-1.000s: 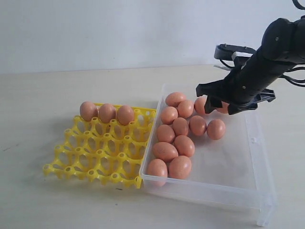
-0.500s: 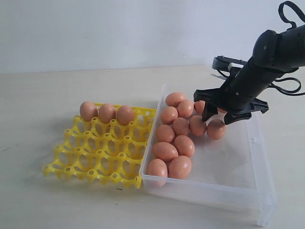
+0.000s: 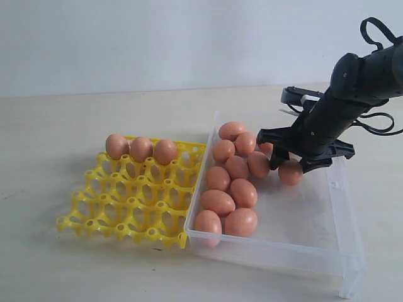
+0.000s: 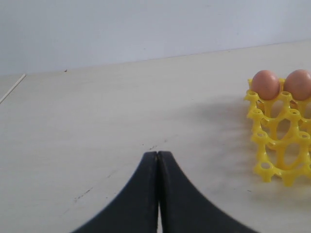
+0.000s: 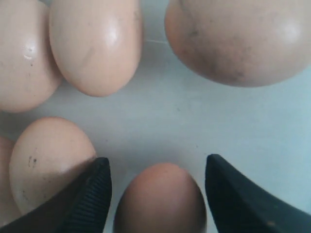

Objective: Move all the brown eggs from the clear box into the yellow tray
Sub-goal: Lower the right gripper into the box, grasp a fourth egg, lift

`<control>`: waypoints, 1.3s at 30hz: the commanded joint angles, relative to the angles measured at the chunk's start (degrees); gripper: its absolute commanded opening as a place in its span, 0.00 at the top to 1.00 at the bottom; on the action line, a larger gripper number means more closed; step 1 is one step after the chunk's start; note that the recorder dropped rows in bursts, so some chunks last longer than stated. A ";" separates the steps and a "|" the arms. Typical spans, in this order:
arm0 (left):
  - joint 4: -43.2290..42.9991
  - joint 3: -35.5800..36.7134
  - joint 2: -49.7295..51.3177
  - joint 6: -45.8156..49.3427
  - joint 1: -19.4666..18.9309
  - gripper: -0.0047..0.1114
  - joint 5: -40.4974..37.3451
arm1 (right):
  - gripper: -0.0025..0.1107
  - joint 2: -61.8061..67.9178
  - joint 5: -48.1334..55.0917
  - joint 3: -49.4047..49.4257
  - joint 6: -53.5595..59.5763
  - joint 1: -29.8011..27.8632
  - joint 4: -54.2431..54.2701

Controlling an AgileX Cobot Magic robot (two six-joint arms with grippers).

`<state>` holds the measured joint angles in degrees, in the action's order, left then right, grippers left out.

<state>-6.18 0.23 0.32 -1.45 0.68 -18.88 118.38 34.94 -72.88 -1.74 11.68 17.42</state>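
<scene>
Three brown eggs point(image 3: 141, 149) sit in the back row of the yellow tray point(image 3: 126, 201). Several more lie clustered in the clear box point(image 3: 267, 255), toward its tray side. My right gripper point(image 3: 291, 165) is down inside the box, open, its fingers on either side of the rightmost egg point(image 3: 291, 174). In the right wrist view that egg point(image 5: 160, 199) lies between the two fingers point(image 5: 92, 194) with a gap on each side. My left gripper point(image 4: 158, 154) is shut and empty above bare table, with the tray's corner point(image 4: 279, 141) and two of its eggs point(image 4: 265, 83) beside it.
The box's front right part holds no eggs. Neighbouring eggs point(image 5: 95, 43) crowd close around the right gripper's fingers, one point(image 5: 43, 160) touching or nearly touching a finger. The tray's front rows are open cups. A plain wall stands behind the table.
The right gripper has dropped from above the box's far rim down into the box and now straddles the rightmost egg. Its jaws stay wide. The left arm's view gives no earlier frame.
</scene>
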 commanded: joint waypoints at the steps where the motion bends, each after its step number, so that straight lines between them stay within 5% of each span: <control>1: 0.38 -0.23 -0.32 -0.25 -0.07 0.96 0.79 | 0.48 1.57 -1.61 -0.13 0.17 -0.11 0.40; 6: 0.38 -0.23 -0.32 -0.25 -0.07 0.96 0.79 | 0.53 1.57 -0.81 -0.13 0.17 -0.11 0.40; 11: 0.38 -0.23 -0.32 -0.25 -0.07 0.96 0.79 | 0.98 1.43 2.84 -0.13 4.81 -0.11 0.40; 21: 0.38 -0.23 -0.32 -0.25 -0.07 0.96 0.79 | 0.98 -8.43 0.80 -0.13 6.23 0.49 -0.21; 29: 0.38 -0.23 -0.32 -0.25 -0.07 0.96 0.79 | 0.98 -18.44 -8.56 0.14 6.23 9.16 -1.07; 39: 0.38 -0.23 -0.32 -0.25 -0.07 0.96 0.79 | 0.98 -16.33 -42.52 9.42 6.23 25.30 0.62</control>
<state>-6.18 0.23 0.32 -1.45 0.68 -18.88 100.30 1.55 -65.25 3.91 34.69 17.48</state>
